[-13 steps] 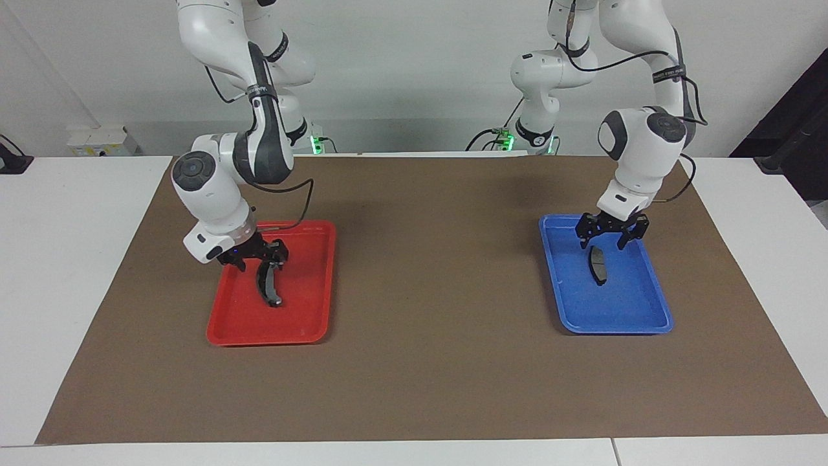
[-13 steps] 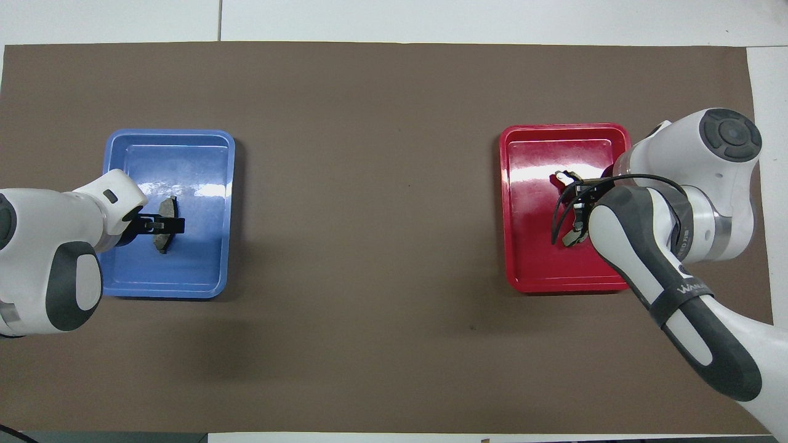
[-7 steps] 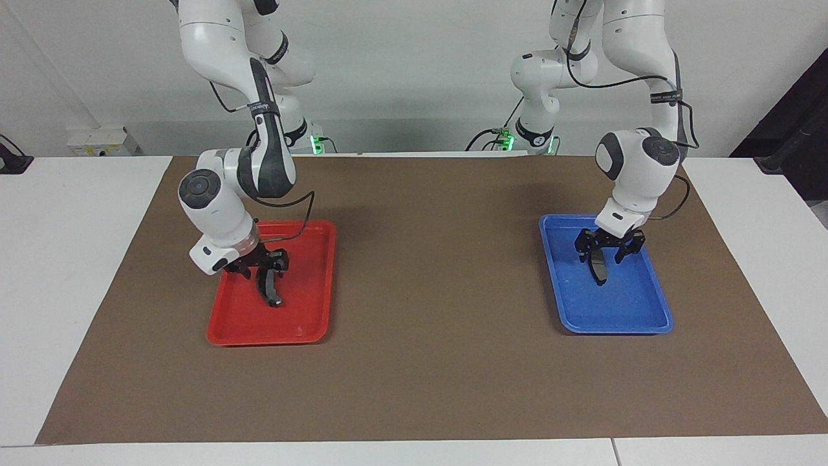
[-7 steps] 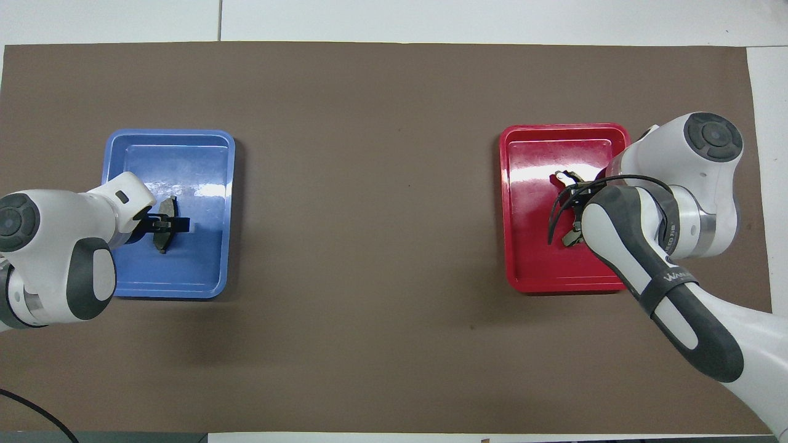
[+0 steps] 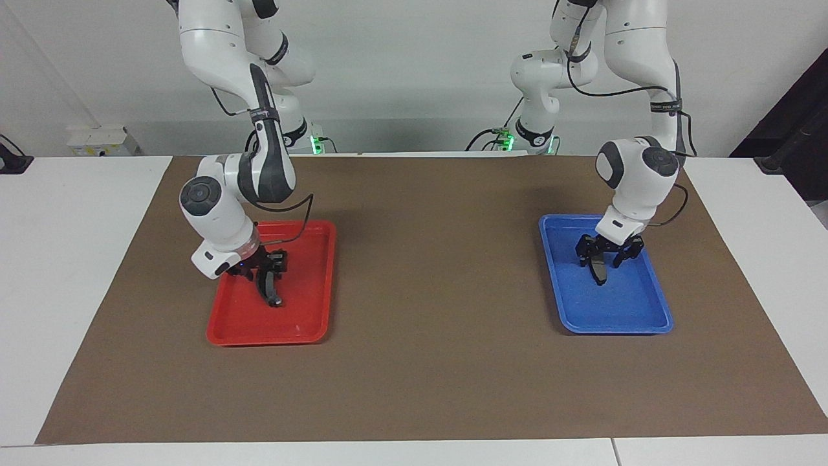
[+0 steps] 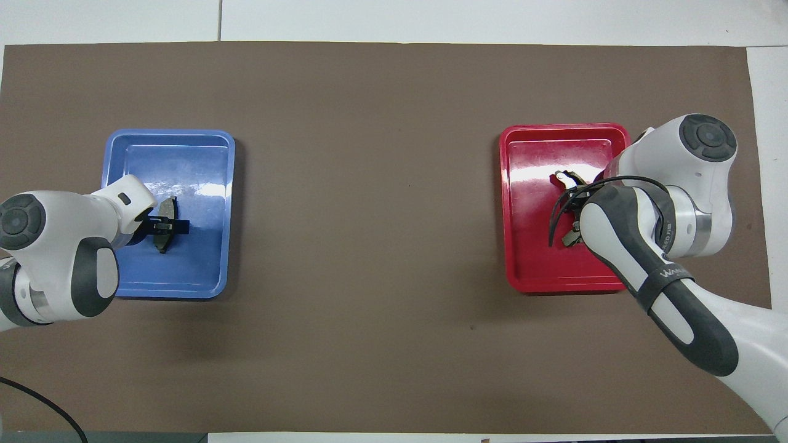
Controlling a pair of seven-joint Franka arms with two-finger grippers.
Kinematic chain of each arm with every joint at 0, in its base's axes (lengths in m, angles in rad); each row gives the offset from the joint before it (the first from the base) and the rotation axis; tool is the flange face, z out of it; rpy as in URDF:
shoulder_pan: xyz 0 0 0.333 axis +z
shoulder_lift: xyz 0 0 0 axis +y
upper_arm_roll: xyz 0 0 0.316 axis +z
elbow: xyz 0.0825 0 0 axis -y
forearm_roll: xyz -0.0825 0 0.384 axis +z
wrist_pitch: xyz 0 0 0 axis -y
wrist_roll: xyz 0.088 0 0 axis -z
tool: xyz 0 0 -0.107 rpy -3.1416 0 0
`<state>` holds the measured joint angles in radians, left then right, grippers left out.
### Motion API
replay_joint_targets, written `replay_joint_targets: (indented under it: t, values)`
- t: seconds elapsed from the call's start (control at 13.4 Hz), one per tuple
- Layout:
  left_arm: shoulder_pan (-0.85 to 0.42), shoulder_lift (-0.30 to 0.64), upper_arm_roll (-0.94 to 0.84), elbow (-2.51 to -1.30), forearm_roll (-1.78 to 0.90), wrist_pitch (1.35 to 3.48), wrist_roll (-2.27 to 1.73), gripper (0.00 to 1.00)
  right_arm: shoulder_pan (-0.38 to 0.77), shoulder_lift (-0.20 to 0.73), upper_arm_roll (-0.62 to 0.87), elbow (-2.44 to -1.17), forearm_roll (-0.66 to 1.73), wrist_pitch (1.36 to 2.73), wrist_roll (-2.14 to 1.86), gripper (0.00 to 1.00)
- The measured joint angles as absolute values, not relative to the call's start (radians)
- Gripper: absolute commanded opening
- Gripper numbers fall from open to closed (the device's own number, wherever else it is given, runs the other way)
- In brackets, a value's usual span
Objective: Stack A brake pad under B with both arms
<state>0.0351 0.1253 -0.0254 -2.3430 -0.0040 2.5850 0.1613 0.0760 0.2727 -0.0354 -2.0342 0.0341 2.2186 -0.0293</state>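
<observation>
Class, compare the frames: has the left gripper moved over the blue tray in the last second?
Yes. In the facing view, the left gripper has come down toward the floor of the blue plastic tray, around the short dark grey brake pad.

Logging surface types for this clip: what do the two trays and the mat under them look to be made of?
Red tray and blue tray: probably moulded plastic, glossy, since both show bright glare patches, rounded corners and a raised rim. Brown mat: matte with no glare, flat and thin at its edges; paper, card or felt, the look leaves it open.
</observation>
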Motion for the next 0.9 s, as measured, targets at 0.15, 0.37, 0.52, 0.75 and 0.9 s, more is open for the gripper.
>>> replay_joint_targets:
  t: [0.15, 0.37, 0.52, 0.75, 0.9]
  values:
    - [0.033, 0.121, -0.029, -2.340, -0.004, 2.583, 0.161, 0.10, 0.076, 0.273, -0.035, -2.034, 0.034, 2.219, -0.030, 0.67]
    - [0.033, 0.110, -0.028, -2.338, -0.003, 2.577, 0.162, 0.01, 0.076, 0.273, -0.035, -2.036, 0.034, 2.219, -0.044, 0.65]
    - [0.033, 0.110, -0.028, -2.338, -0.003, 2.576, 0.162, 0.01, 0.076, 0.273, -0.035, -2.039, 0.034, 2.219, -0.049, 0.62]
    - [0.032, 0.116, -0.029, -2.296, -0.003, 2.505, 0.162, 0.01, 0.076, 0.273, -0.035, -2.045, 0.034, 2.228, -0.067, 0.59]
    - [0.031, 0.116, -0.031, -2.197, -0.003, 2.375, 0.162, 0.01, 0.075, 0.273, -0.035, -2.052, 0.034, 2.239, -0.075, 0.56]
